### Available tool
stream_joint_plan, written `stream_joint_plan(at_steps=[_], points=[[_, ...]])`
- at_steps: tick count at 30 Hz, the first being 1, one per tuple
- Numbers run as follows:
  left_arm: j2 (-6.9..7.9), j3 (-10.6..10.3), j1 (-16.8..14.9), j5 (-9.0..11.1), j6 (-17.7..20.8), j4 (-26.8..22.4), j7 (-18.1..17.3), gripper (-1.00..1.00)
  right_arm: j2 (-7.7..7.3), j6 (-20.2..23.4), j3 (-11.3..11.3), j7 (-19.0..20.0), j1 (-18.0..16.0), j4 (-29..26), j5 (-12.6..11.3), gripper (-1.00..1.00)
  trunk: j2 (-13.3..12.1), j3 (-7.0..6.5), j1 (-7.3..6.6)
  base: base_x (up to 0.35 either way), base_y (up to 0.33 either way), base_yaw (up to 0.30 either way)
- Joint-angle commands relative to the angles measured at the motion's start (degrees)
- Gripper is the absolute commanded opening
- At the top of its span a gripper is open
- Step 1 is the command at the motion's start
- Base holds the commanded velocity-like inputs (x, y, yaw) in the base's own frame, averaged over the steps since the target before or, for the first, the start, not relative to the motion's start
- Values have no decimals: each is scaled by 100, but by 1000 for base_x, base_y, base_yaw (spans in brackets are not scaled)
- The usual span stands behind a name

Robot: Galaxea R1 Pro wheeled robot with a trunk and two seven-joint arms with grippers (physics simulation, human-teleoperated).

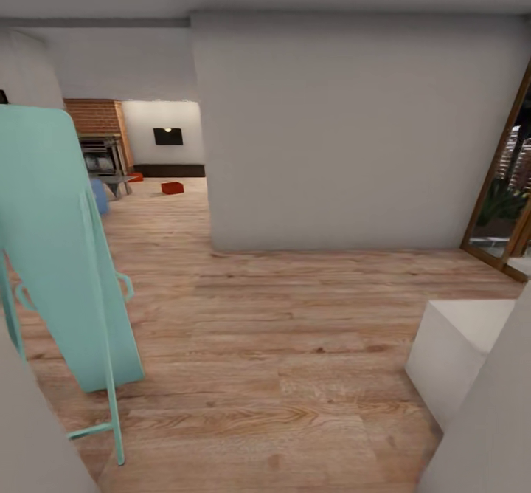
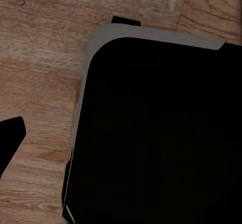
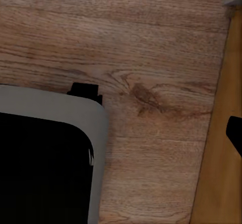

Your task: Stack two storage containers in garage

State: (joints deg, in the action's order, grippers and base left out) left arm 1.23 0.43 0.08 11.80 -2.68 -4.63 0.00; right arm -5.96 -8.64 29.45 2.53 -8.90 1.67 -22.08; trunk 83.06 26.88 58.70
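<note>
Far down the hall, in the living room, two small orange-red storage containers rest on the wood-plank floor: one [image 1: 172, 187] in the open, the other [image 1: 136, 176] closer to the brick fireplace [image 1: 96, 120]. The left wrist view looks down at wood planks and my own dark base [image 2: 161, 133]; one dark fingertip [image 2: 11, 136] of my left gripper [image 2: 121, 133] sits at the picture's edge. In the right wrist view, a fingertip [image 3: 235, 133] of my right gripper [image 3: 121, 133] likewise shows at the edge. Both grippers hold nothing. The garage is out of view.
A teal ironing board [image 1: 66, 257] leans close at my left. A white wall block [image 1: 354, 131] fills the middle, with the passage to the living room at its left. A wood-framed glass door [image 1: 501, 183] stands right, and a white box [image 1: 453, 345] sits near right.
</note>
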Motion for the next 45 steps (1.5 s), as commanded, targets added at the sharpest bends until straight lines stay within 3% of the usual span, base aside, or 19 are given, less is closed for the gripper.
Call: stream_joint_plan(at_steps=[1,45], points=[[0,1,1,33,-1,-7,0,100,2,-33,44,24,-7,18,-60,100,2,5,3,321,-2,0],[1,1,1,33,10,-3,-9,100,33,-32,38,20,-7,18,-93,100,2,5,3,322,0,0]])
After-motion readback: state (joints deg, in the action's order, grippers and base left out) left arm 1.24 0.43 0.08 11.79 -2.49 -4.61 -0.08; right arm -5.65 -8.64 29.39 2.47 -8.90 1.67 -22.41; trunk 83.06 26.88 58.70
